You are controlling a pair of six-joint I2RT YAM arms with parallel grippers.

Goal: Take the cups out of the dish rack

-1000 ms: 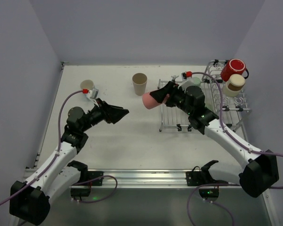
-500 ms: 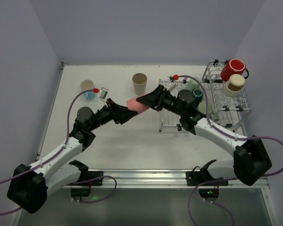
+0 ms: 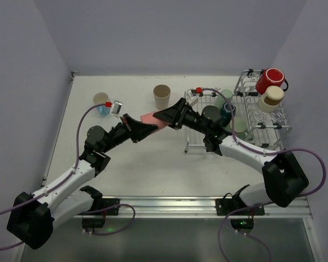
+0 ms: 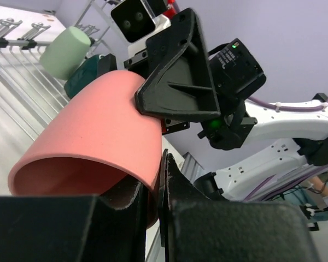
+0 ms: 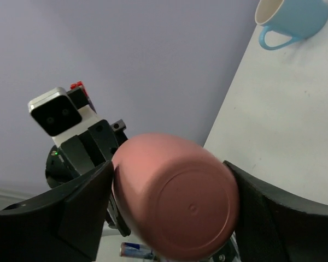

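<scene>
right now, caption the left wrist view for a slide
Handover: left fingers pinch pink cup by the rim, right fingers release it

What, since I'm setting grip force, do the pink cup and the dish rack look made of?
Pink cup: a matte, opaque, evenly coloured wall with only soft highlights. It looks like plastic or matte-glazed ceramic; the views don't settle which.
Dish rack: thin silver wires with a bright sheen, so metal, probably chromed or stainless steel.
</scene>
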